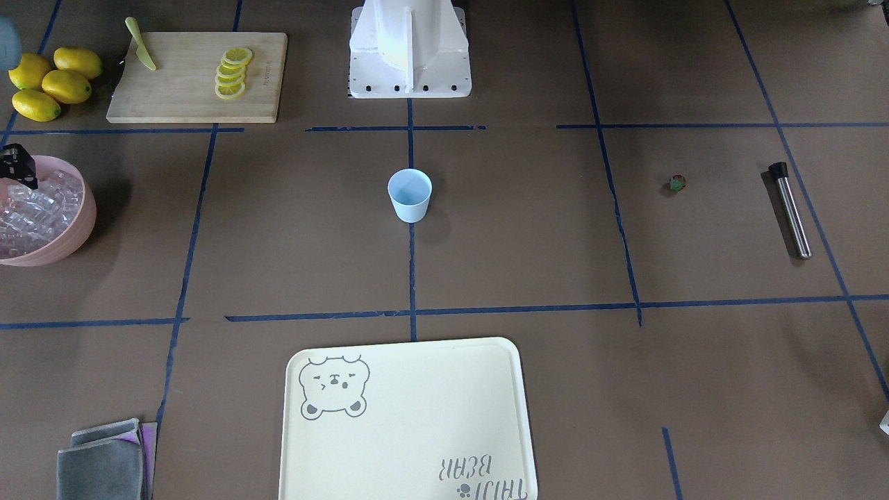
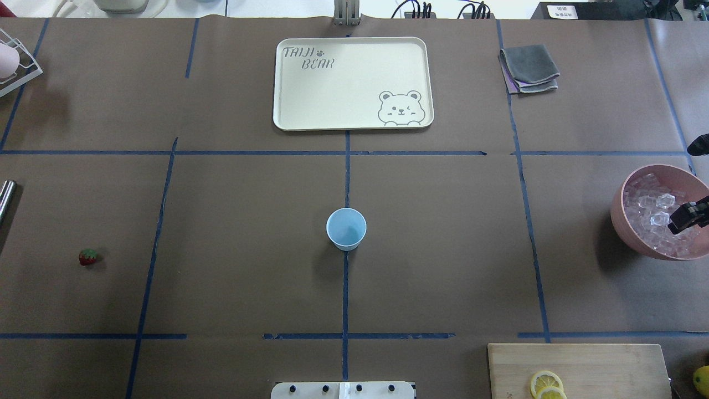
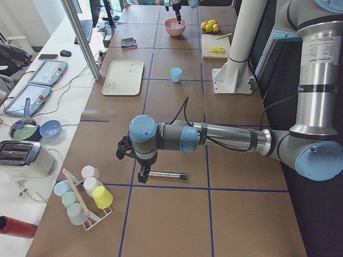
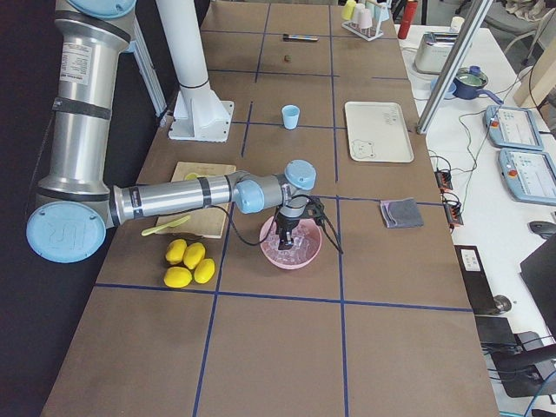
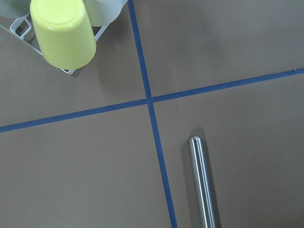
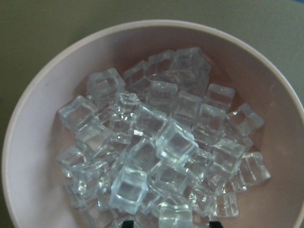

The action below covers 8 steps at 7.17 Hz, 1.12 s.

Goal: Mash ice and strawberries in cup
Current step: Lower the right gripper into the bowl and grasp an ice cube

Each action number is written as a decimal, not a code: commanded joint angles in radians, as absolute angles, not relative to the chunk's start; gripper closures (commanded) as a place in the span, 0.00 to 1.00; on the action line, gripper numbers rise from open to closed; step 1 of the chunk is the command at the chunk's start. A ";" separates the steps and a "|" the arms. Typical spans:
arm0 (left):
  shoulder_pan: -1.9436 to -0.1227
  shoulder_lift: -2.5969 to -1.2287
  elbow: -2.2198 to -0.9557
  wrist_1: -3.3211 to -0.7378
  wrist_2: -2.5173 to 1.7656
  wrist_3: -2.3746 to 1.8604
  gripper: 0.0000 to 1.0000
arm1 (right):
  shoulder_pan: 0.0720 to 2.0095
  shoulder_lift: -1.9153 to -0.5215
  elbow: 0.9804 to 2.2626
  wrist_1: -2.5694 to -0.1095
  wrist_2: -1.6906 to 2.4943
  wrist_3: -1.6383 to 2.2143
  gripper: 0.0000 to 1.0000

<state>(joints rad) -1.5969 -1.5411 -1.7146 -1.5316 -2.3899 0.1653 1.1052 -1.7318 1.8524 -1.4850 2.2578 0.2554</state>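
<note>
The light-blue cup [image 1: 410, 196] stands upright at the table's middle, also in the overhead view [image 2: 346, 228]; it looks empty. The strawberry [image 2: 87, 256] lies alone on the robot's left side. The ice [image 6: 156, 142] fills a pink bowl [image 2: 623, 221] on the robot's right. My right gripper [image 2: 677, 223] hangs over the ice in the bowl. In the right wrist view its fingertips [image 6: 126, 223] show apart at the bottom edge, just above the cubes. My left gripper [image 3: 142, 176] shows only in the exterior left view, above the end of a steel muddler [image 1: 792, 208]. I cannot tell whether it is open.
A cream bear tray [image 2: 288, 83] lies at the far side. A cutting board [image 1: 187, 97] holds lemon slices and a yellow knife, with whole lemons [image 1: 52, 83] beside it. Folded cloths [image 2: 529, 69] lie far right. A rack of cups [image 5: 61, 33] stands near the muddler.
</note>
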 commanded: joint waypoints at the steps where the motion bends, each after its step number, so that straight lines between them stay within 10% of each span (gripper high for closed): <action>1: -1.597 -1.540 -1.723 -1.529 -2.390 0.164 0.00 | 1.104 -1.729 1.844 -1.485 2.249 0.255 0.38; 8: -1.600 -1.540 -1.729 -1.528 -2.390 0.164 0.00 | 1.086 -1.729 1.829 -1.485 2.250 0.255 0.39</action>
<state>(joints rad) -1.5989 -1.5401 -1.7272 -1.5280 -2.3896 0.1641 1.0872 -1.7290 1.8339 -1.4854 2.2502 0.2556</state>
